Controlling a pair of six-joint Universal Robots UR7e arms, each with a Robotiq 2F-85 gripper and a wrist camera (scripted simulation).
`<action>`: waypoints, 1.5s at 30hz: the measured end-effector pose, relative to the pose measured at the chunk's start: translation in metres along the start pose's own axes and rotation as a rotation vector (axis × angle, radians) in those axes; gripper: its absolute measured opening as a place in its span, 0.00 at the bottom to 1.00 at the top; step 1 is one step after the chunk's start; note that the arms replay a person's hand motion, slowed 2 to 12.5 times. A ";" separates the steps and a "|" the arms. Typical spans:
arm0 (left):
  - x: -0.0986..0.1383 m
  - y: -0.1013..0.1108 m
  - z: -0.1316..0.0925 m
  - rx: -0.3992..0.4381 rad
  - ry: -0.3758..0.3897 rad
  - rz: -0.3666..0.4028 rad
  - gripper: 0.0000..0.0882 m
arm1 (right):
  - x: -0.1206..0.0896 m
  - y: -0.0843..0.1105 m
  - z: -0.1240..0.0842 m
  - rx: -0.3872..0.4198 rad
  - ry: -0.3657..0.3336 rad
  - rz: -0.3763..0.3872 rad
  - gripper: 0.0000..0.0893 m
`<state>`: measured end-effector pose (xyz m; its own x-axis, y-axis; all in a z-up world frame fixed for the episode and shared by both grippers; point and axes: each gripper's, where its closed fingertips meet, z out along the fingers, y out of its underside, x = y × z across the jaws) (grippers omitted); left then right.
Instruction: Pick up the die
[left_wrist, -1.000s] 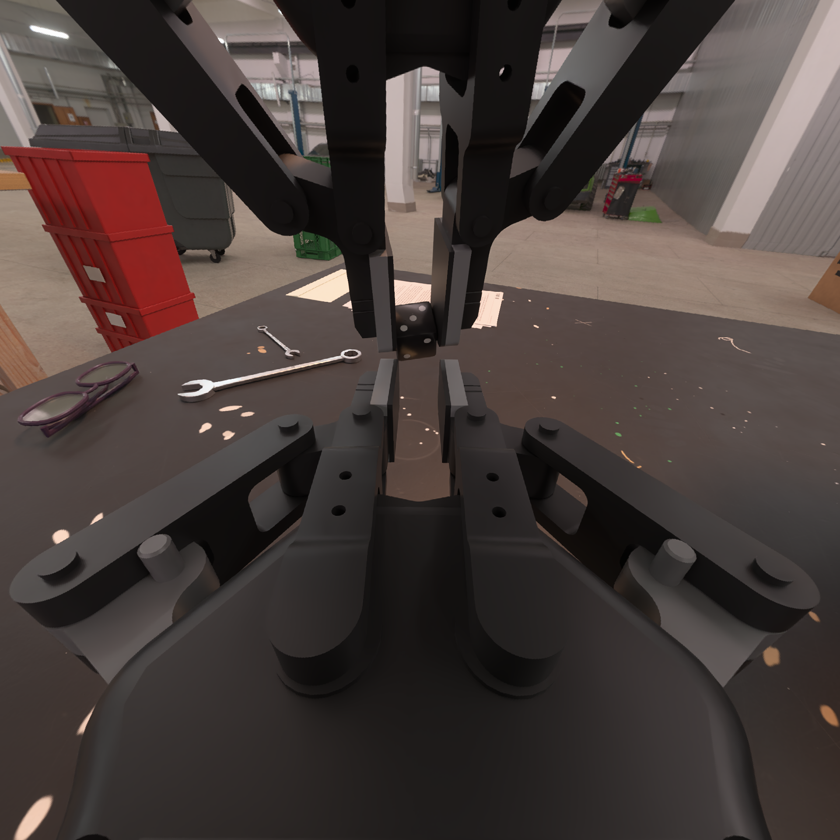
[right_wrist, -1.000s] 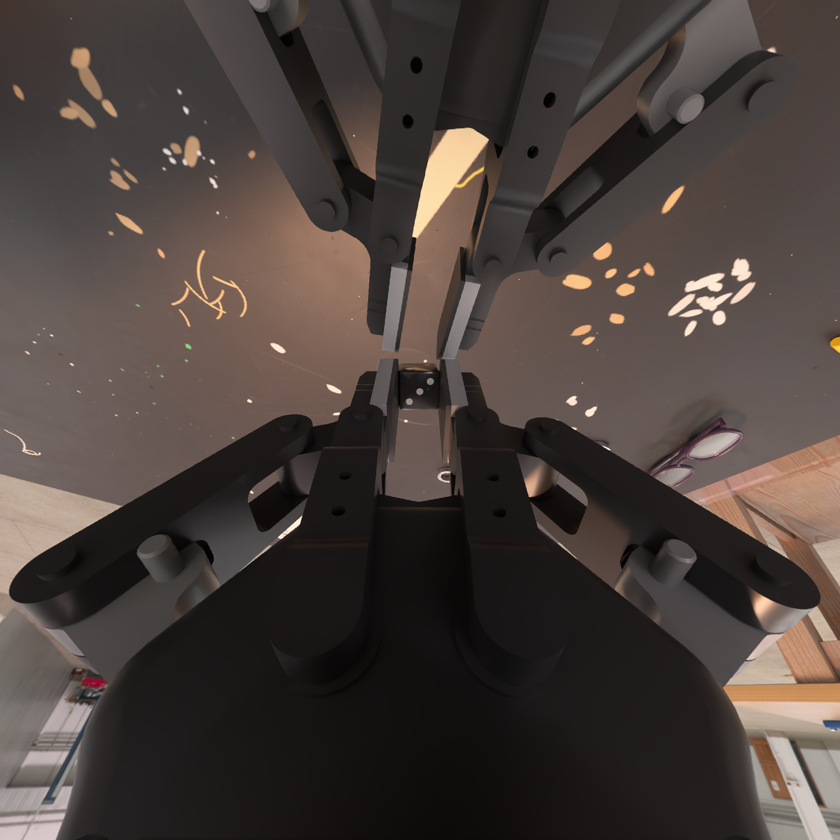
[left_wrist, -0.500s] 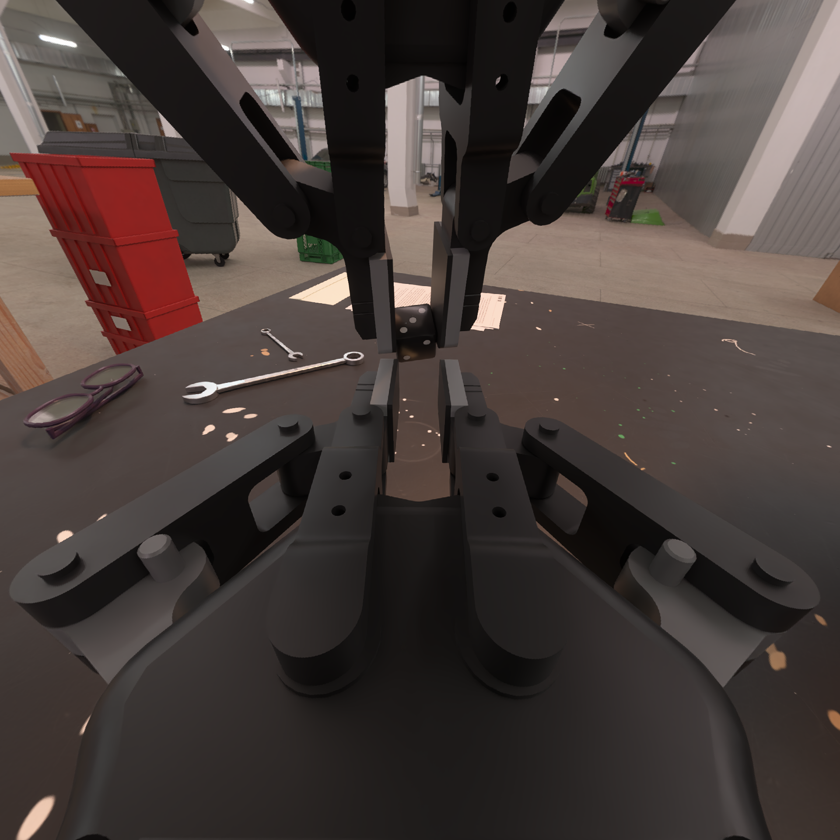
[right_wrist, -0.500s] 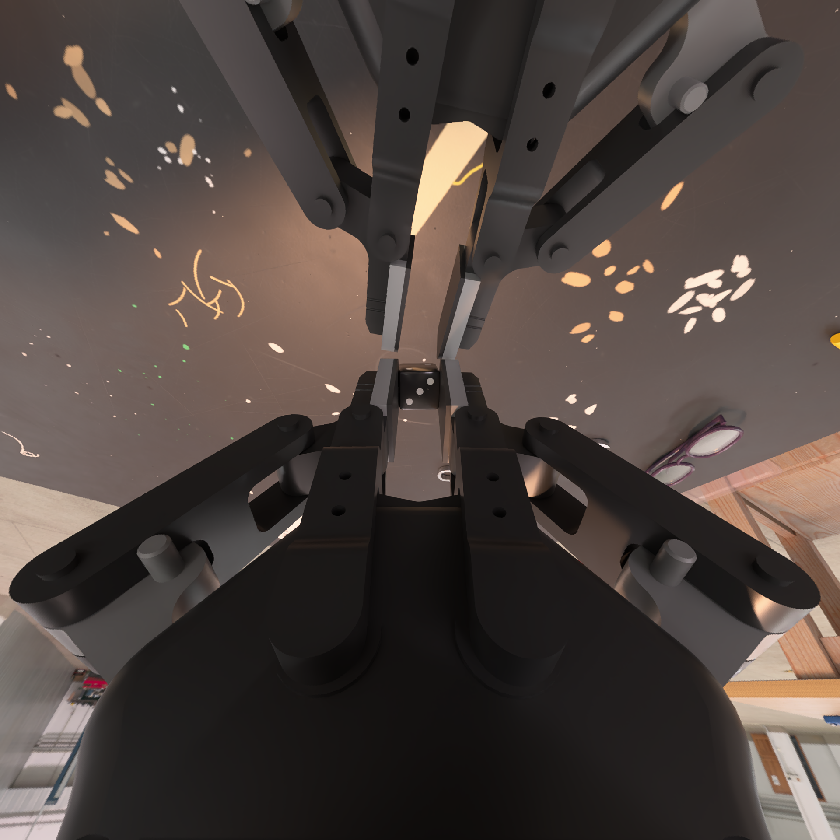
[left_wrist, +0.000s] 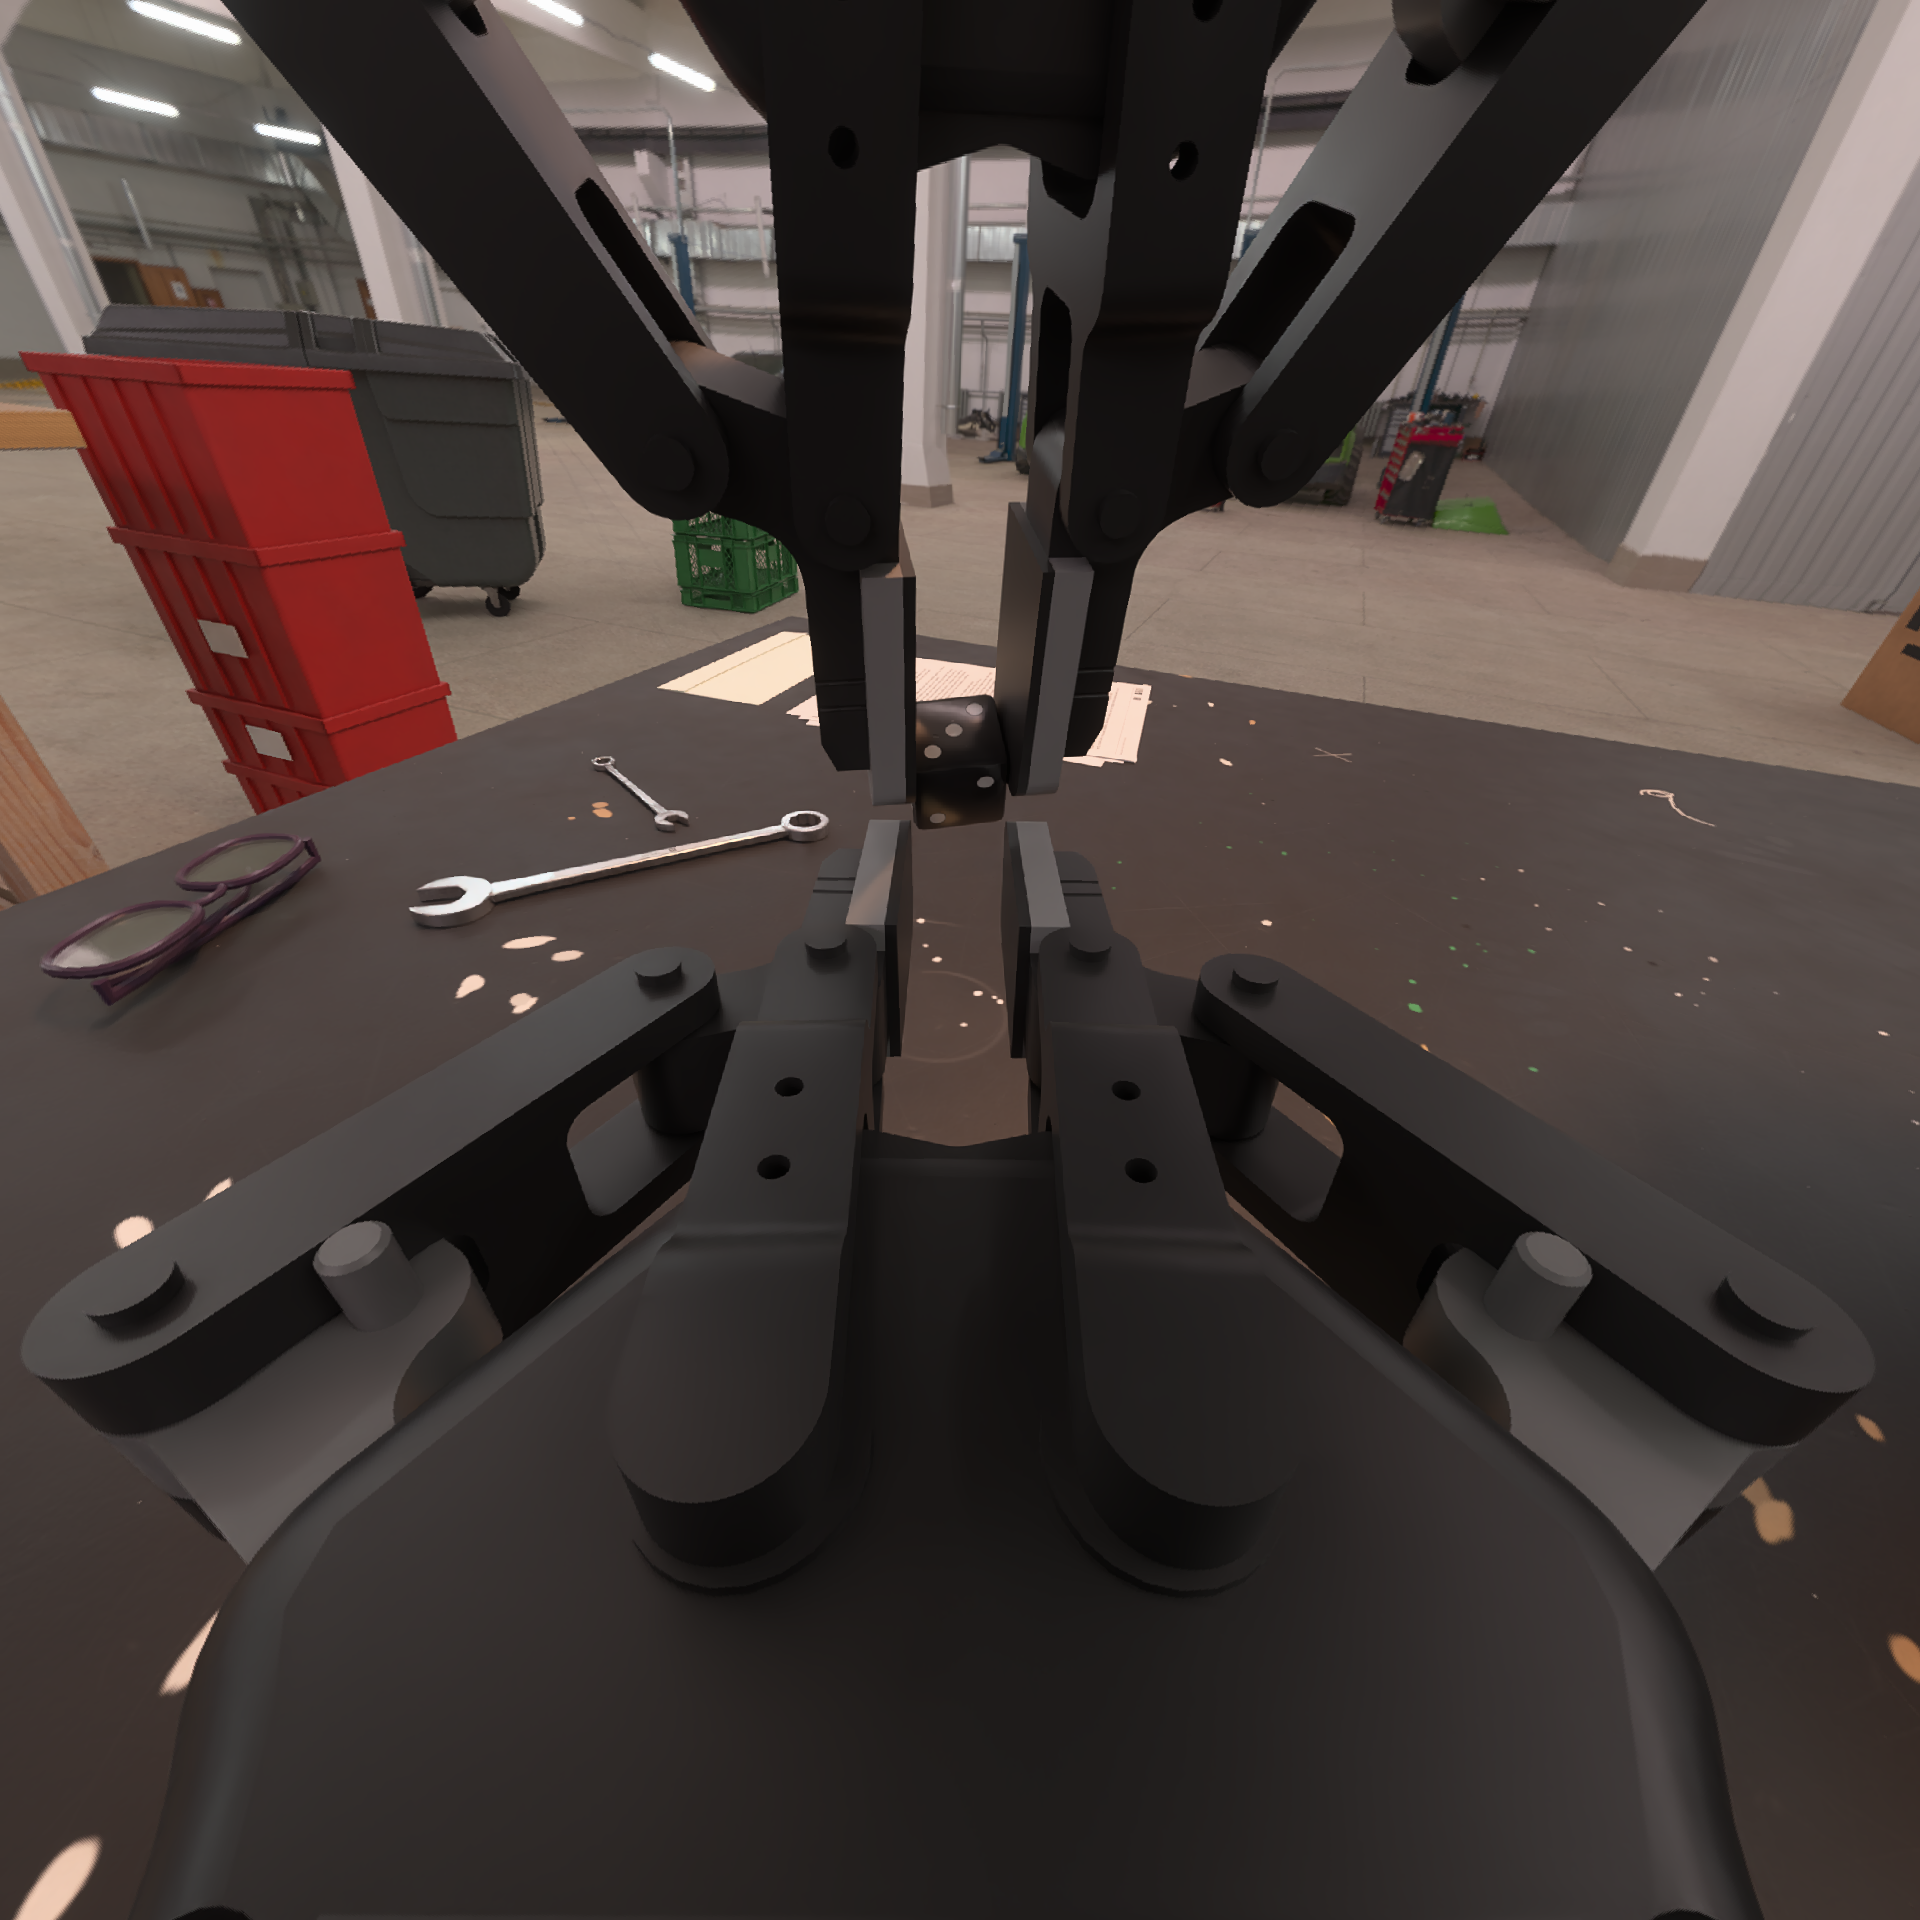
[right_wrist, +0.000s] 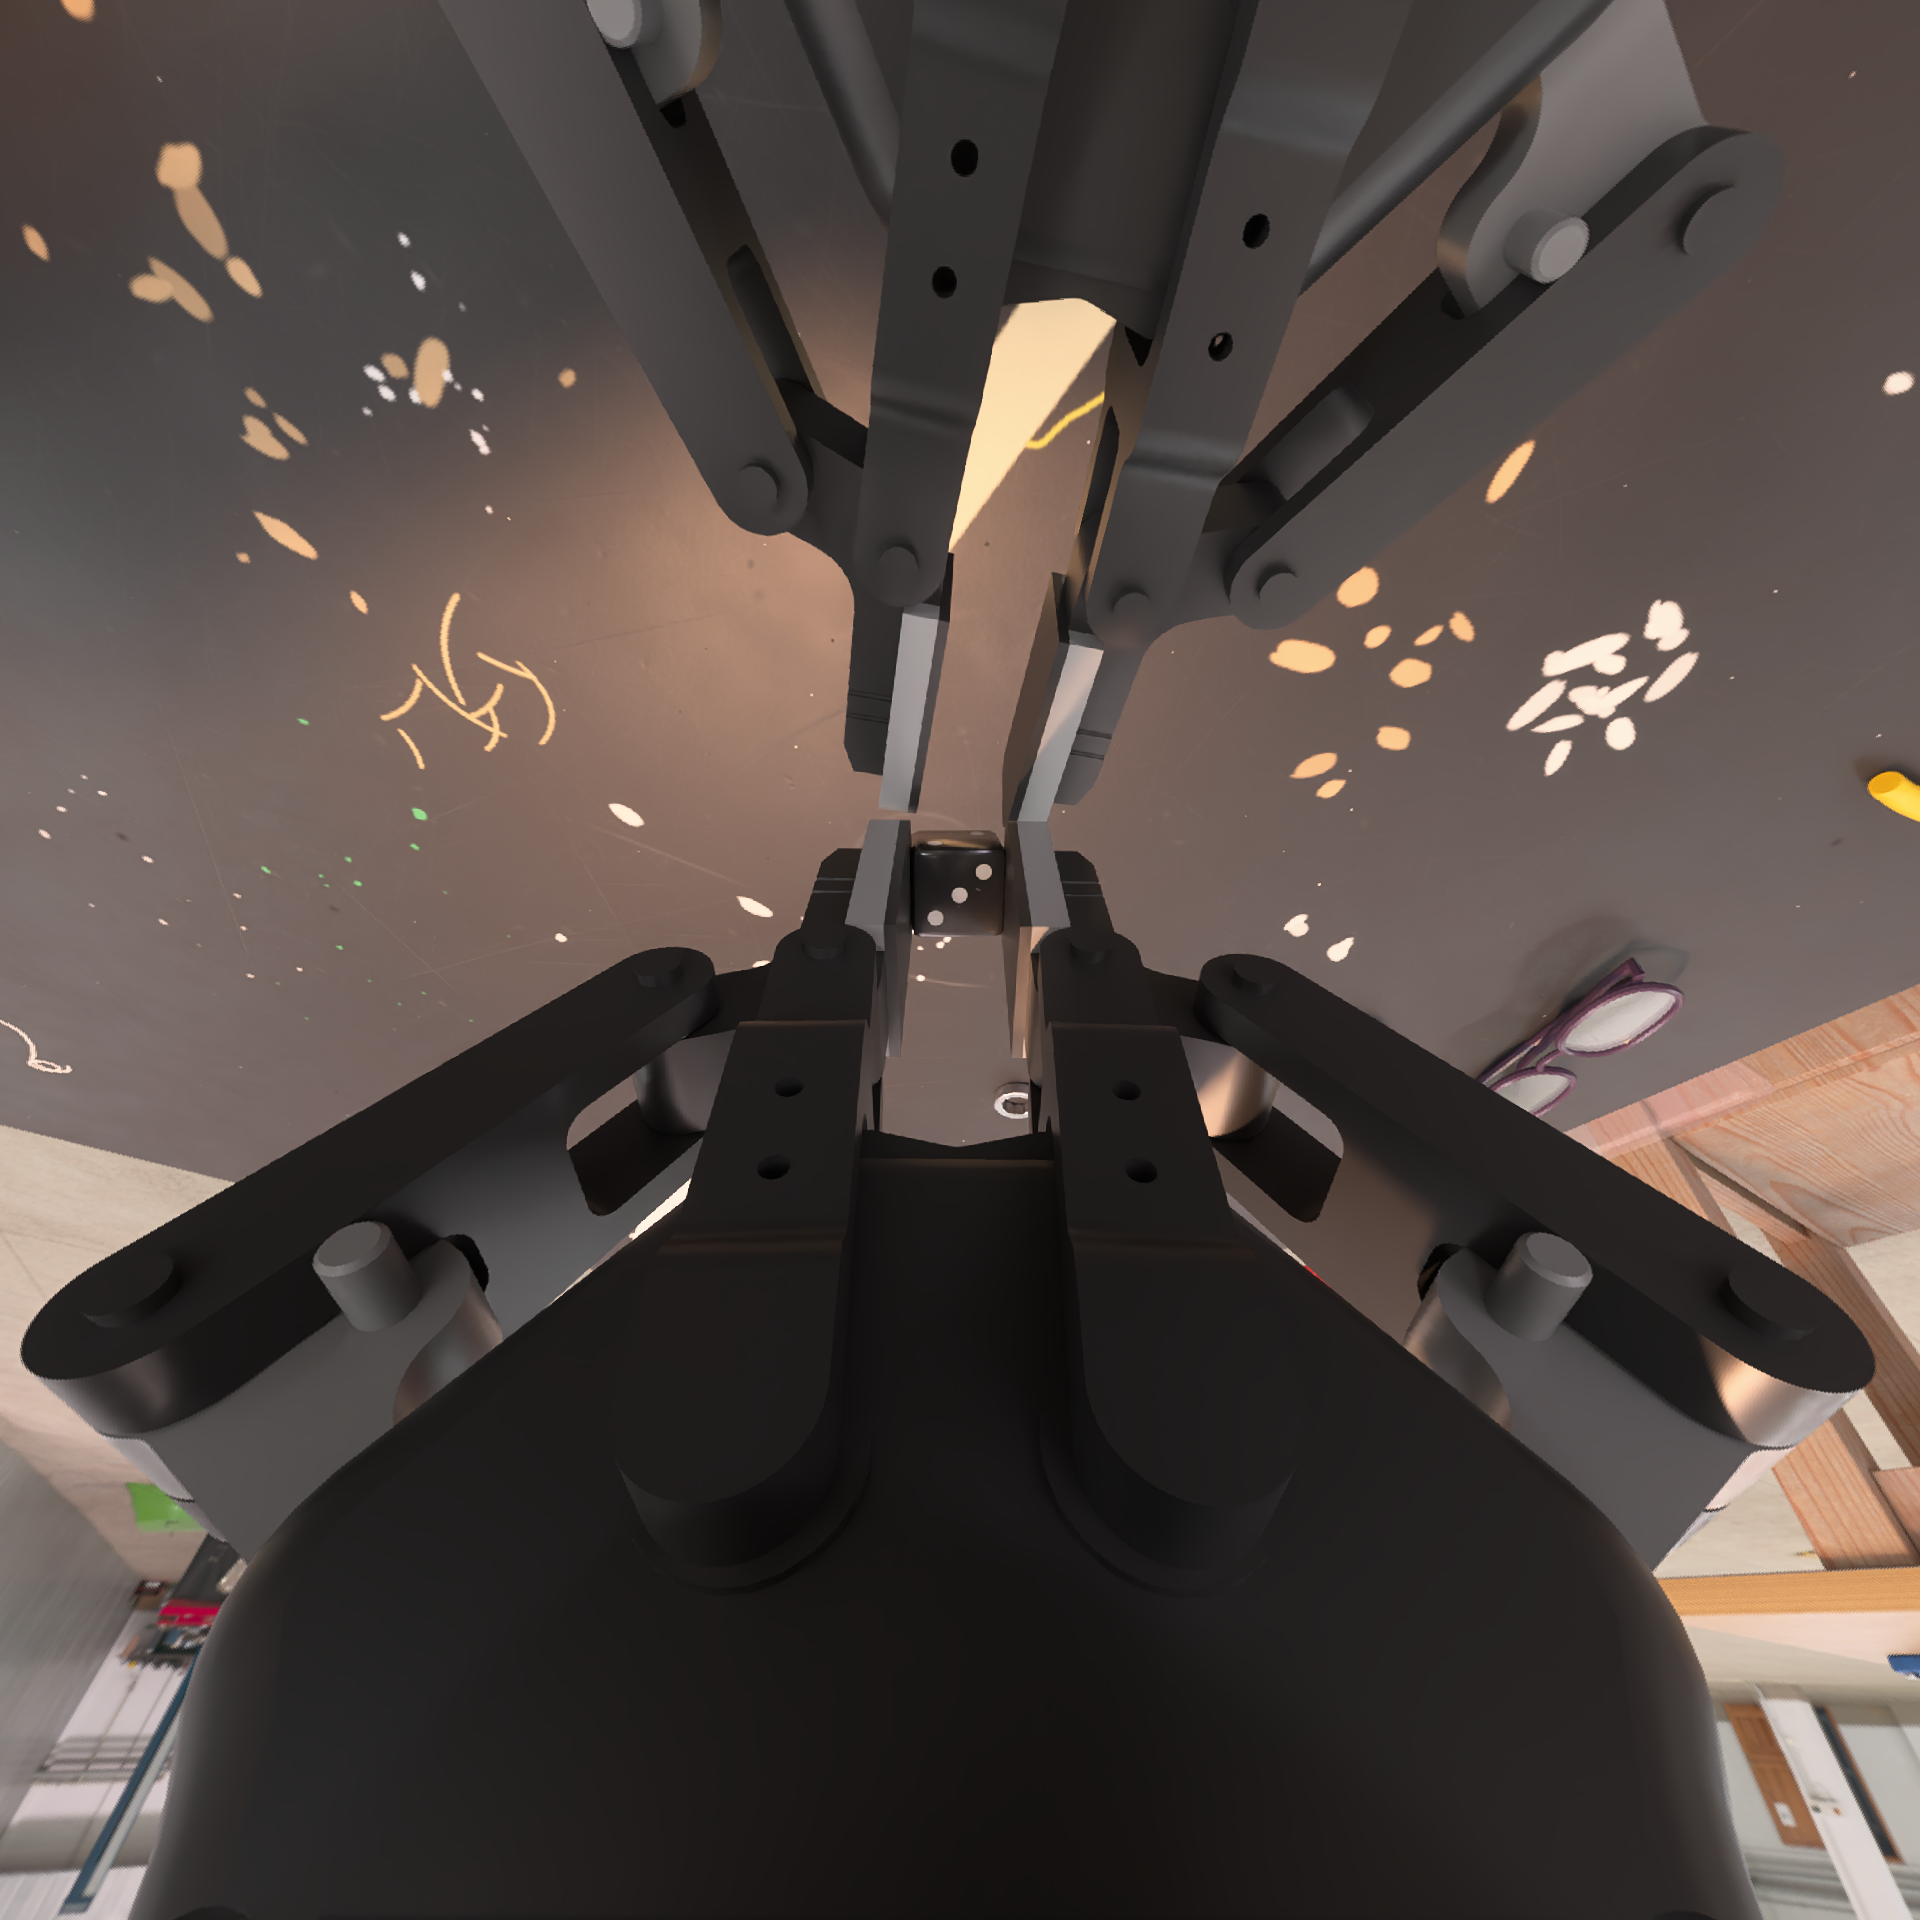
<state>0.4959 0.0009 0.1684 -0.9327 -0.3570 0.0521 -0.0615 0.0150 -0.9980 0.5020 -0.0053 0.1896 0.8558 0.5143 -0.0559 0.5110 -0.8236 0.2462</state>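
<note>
Two wrenches and purple glasses are laid on the dark, paint-flecked table, with papers at its far edge. Red crates are stacked beyond it.

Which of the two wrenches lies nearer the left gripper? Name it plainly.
The longer wrench, the one whose forked end points toward the purple glasses. The shorter wrench lies beyond it, farther up the table from the left gripper.
</note>
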 end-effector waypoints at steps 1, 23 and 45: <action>0.000 0.000 0.000 0.000 0.000 0.000 0.18 | 0.000 0.000 0.000 0.002 0.002 0.000 0.18; -0.006 0.016 -0.007 -0.088 -0.030 0.015 0.18 | 0.002 0.006 -0.001 0.115 0.076 0.058 0.18; -0.032 0.093 -0.064 -0.470 -0.177 -0.018 0.18 | 0.003 0.017 0.044 0.545 0.213 0.353 0.18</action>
<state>0.4974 0.0730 0.0763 -0.8579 -0.5133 0.0218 -0.2686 0.4119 -0.8707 0.5169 -0.0286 0.1511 0.9727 0.1824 0.1436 0.2193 -0.9248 -0.3108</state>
